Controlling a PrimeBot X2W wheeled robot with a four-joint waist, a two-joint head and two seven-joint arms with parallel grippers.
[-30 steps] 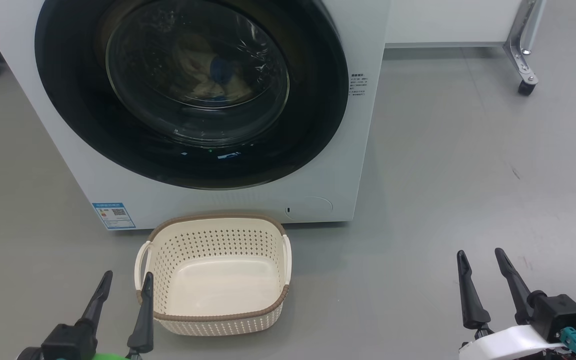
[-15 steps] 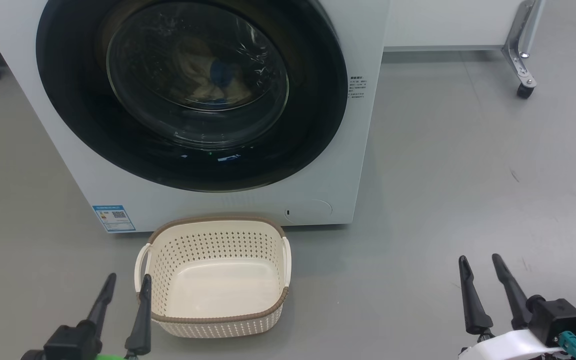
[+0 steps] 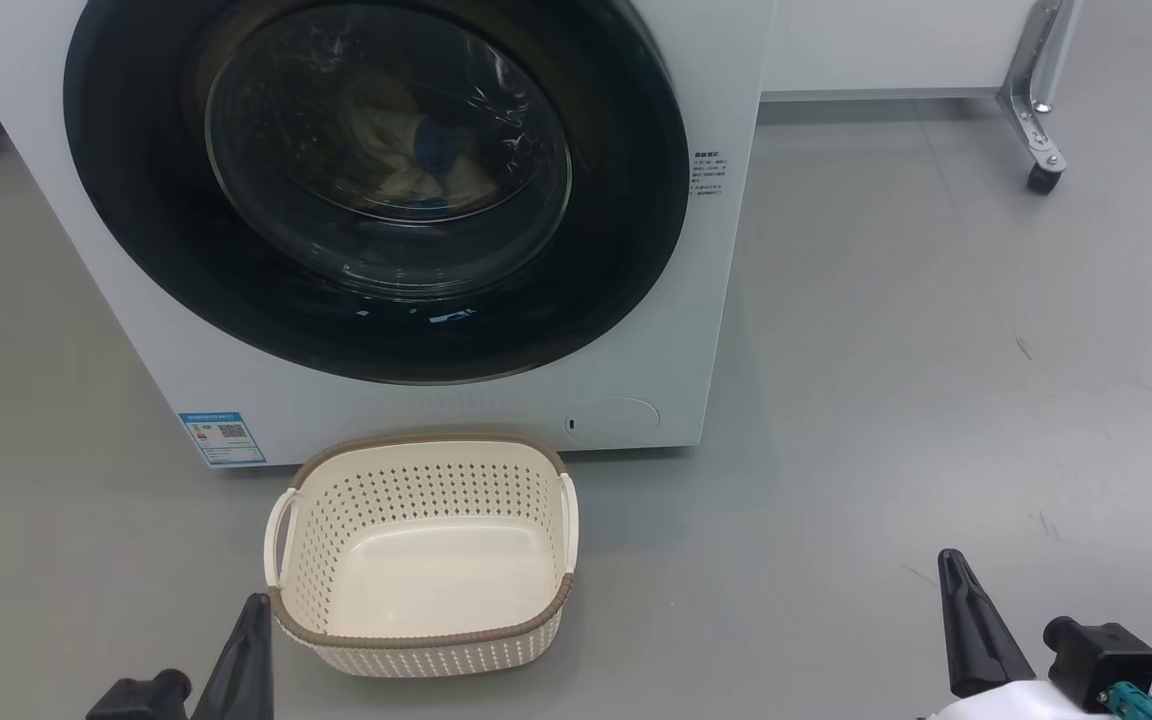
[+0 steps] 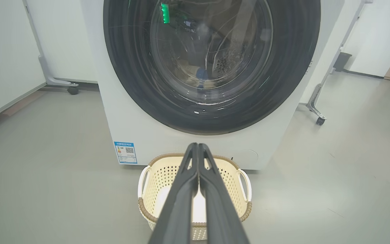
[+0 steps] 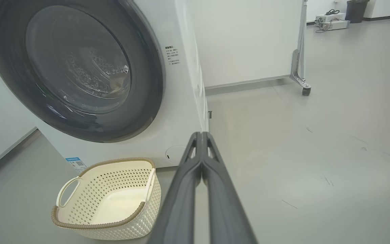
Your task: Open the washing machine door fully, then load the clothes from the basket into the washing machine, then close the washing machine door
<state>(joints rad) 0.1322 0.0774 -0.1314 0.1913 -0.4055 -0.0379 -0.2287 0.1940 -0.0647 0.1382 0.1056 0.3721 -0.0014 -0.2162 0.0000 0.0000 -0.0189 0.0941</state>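
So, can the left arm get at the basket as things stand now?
Probably yes: the basket stands empty on the floor just ahead of the shut left tool, with nothing between them.

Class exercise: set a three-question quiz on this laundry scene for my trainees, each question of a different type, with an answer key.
1. True or false: the washing machine door stands open.
2. The basket is: A) full, B) empty, C) tipped over.
3. Fill in: the left pincer and the right pincer each have their fingers pressed ____.
Key: 1 false, it is shut, with the clothes behind its glass; 2 B; 3 together.
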